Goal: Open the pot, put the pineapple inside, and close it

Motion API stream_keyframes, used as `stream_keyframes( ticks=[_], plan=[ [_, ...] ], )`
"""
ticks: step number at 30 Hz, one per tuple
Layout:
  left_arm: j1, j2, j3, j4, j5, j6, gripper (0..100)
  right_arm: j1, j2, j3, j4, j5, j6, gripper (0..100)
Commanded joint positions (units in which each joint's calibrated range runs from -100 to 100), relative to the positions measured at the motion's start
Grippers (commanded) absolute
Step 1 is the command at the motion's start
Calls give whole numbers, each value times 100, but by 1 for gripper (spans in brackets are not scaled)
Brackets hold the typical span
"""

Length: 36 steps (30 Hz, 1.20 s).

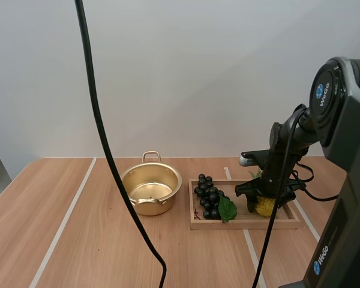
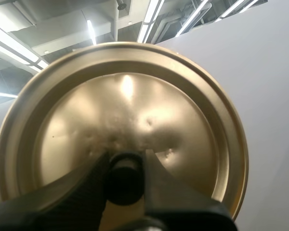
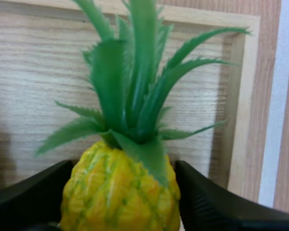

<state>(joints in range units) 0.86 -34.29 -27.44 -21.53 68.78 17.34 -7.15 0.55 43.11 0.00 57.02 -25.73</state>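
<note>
On the counter (image 1: 78,228), left of the tray: gold pot (image 1: 151,189), near the wooden tray (image 1: 246,223) but not touching it. Upright, top open, inner floor showing. One loop handle on the side away from the camera, one on the near side.
tray, left end: bunch of dark grapes (image 1: 207,197) lying inside, with a green leaf (image 1: 227,209) at the bunch's right edge.
tray, right half: pineapple (image 1: 264,207), yellow body, green crown. Low in the tray; can't tell if it rests on the floor or is lifted clear.
right tool (image 1: 265,204): down inside the tray, open wide around the pineapple. The right wrist view has both black fingers (image 3: 212,202) against the fruit's two sides. The crown sticks out past the tips toward the tray's rim, with the tray floor behind.
left tool (image 2: 125,179): closed on the black knob (image 2: 124,166) of the lid (image 2: 120,110), the tips pinching the knob from both sides.
lid: gold, round, knob side turned to the left wrist camera, held off the pot. Its place relative to the tray: cannot tell.
right arm (image 1: 288,141): comes in from the right and bends down over the tray's right half.
</note>
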Motion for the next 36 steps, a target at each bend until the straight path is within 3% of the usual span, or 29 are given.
stream_keyframes(
  ticks=[1, 3, 6, 12, 15, 25, 33, 36],
  plan=[
    [8, 0, -37, -114, -51, -1, 0, -26, 200, 80, -79, -233, -30, 76],
    [8, 0, -37, -114, -12, -1, 0, -26, 215, 80, -79, -233, -30, 50],
    [8, 0, -37, -114, 6, 35, 0, -26, 215, 80, -109, -157, -30, 0],
    [8, 0, -37, -114, 6, 35, 0, -26, 215, 39, -243, -118, -37, 0],
    [8, 0, -37, -114, 6, 35, 0, -26, 135, -341, -206, 547, -37, 0],
    [8, 0, -37, -103, 6, 35, 0, -19, -1085, -2698, 305, 2332, -169, 0],
    [8, 0, -37, -103, 6, 35, 0, -11, -1580, -4716, 1359, 3638, -485, 0],
    [8, 0, -37, -103, 6, 35, 0, 166, -1567, -5280, 1444, 4117, -485, 0]
  ],
)
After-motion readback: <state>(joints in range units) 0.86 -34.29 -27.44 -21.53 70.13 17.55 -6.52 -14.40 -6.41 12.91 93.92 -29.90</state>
